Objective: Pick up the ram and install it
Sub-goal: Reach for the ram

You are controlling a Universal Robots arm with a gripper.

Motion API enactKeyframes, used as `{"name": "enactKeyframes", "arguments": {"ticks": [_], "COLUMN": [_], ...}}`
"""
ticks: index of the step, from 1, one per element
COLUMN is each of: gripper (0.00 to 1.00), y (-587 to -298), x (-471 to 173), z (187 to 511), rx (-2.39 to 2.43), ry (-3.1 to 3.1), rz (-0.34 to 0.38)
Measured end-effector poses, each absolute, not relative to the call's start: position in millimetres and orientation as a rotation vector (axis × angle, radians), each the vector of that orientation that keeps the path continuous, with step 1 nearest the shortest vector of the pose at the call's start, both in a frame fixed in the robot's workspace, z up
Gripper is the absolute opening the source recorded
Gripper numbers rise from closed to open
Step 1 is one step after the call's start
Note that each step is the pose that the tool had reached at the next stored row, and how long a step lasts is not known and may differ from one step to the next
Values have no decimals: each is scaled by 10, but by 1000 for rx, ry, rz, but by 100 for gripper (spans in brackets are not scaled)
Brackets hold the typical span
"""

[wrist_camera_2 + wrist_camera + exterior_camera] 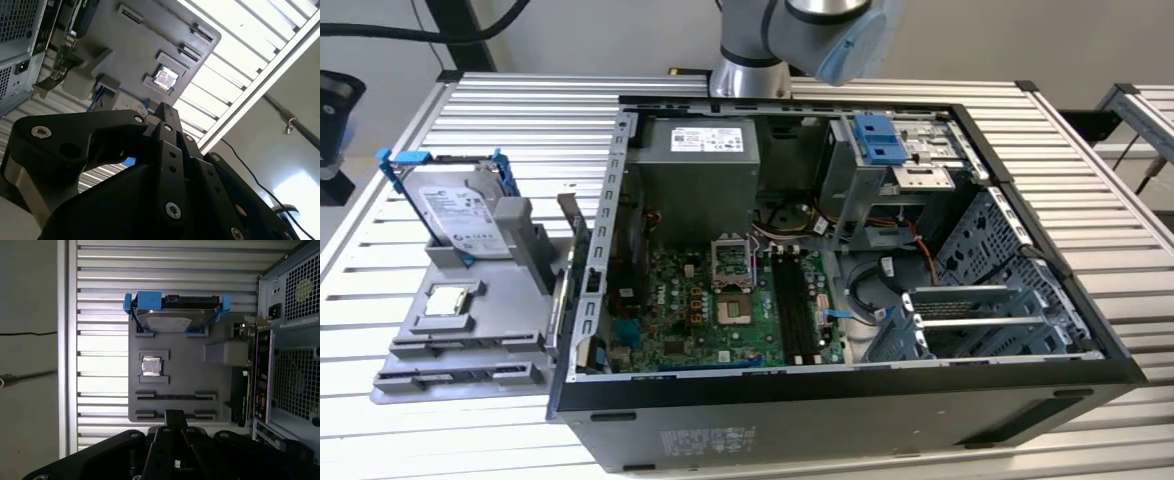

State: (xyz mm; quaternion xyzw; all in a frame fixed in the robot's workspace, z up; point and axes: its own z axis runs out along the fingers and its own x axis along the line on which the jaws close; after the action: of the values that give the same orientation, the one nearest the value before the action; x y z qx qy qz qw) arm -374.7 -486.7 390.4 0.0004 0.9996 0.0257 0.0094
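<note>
Ribbed metal slats form the counter (400,170). On it lie an open computer case (854,425) and, just beside its wall, a grey tray (190,377). On the tray the hard drive (172,320) stands at one end and the processor chip (151,366) sits near the middle. Two long seats (175,396) at the end farthest from the hard drive each hold a thin dark ram stick. The claw (174,415) hangs above this far end of the tray. I cannot tell whether it is spread or pressed together. The ram still stands in the tray's long seats, and the claw carries nothing.

The danger, as I judge it, comes once the ram is lifted. If the ram is carried a little tilted, it could meet the black slots (790,300), which are well away from the tray inside the case, at an angle and then jam or bend. The case wall next to the tray is tall, so a low path could knock the stick loose. Loose wires (790,222) near the slots could also catch it.
</note>
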Motion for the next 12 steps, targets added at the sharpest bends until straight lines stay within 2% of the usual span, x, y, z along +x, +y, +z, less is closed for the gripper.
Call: {"name": "enactKeyframes", "arguments": {"ticks": [12], "gripper": [0], "y": [-5215], "x": [-3769], "z": [3896], "rx": [1], "ry": [3122], "rz": [80]}}
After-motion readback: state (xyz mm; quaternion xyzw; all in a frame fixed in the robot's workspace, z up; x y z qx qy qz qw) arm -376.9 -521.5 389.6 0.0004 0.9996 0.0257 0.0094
